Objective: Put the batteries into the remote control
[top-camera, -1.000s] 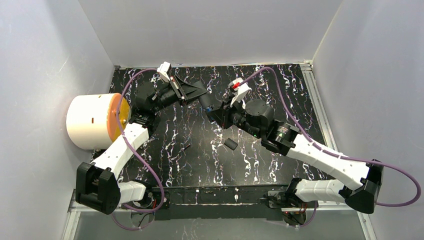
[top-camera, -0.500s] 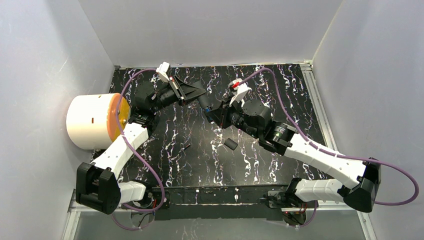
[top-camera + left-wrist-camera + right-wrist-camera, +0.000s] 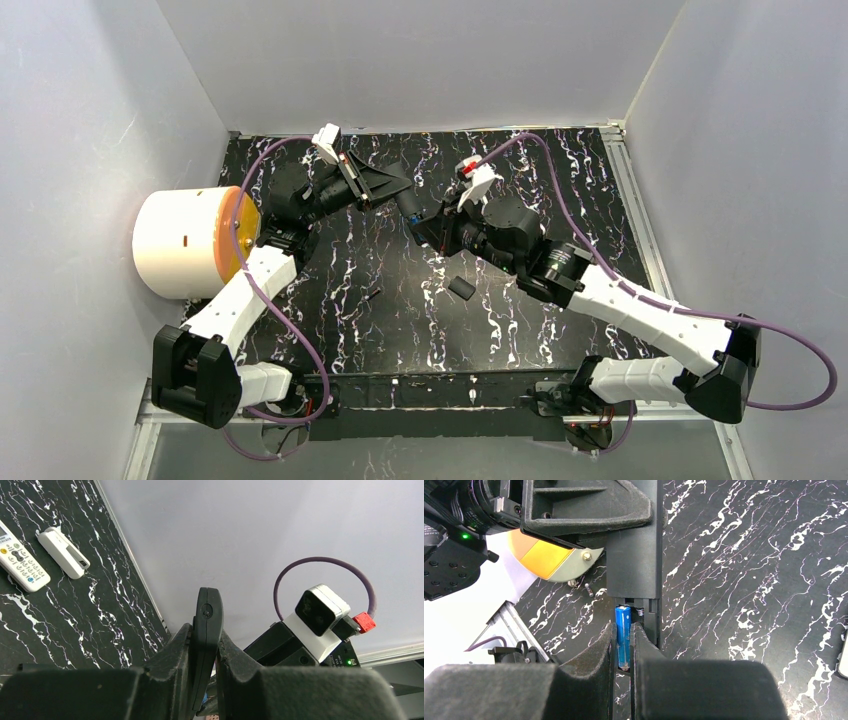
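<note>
A white drum with an orange end [image 3: 185,243] stands at the left edge of the top view, close against the left arm. At centre, a black cover piece [image 3: 460,288] and a dark battery [image 3: 374,294] lie apart on the counter [image 3: 400,335]. In the upper left of the left wrist view, a white remote [image 3: 20,562] and a white oblong piece [image 3: 64,552] lie side by side near the back wall; the remote's lettering is too small to read. Pale walls close the counter on the left, back and right.

The left jaws are clamped on the black remote [image 3: 206,625] at upper centre of the top view. The right jaws pinch the blue battery [image 3: 623,635], its top end at the mouth of the remote's open compartment [image 3: 636,605], beside a spring.
</note>
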